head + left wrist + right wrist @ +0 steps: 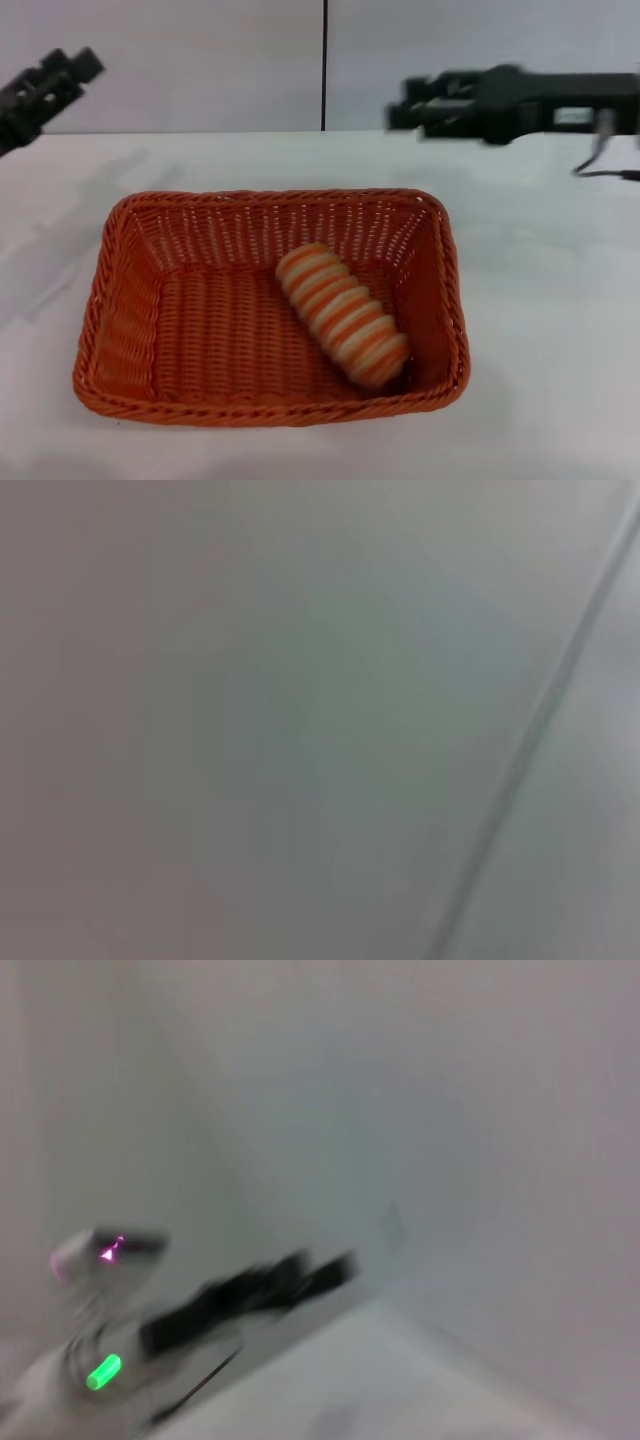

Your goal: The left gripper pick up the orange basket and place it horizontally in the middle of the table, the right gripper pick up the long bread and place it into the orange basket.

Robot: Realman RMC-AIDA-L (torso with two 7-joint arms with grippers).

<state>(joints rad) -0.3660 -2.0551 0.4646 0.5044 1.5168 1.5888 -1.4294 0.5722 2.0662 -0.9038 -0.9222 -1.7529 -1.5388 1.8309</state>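
Head view alone shows long bread (342, 316) inside orange basket (130, 300).

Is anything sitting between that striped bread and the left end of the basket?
No. In the head view, only bare woven floor lies between the long bread and the left wall of the orange basket.

long bread (342, 315) in orange basket (135, 300), right side | basket on table (550, 300)

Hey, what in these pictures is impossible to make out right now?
- Right gripper, head view: motion blur hides whether it is open or shut.
- Left gripper, head view: the arm is cut off by the picture edge.
- Long bread, head view: its underside is hidden against the orange basket.
- Left wrist view: only a blank surface.
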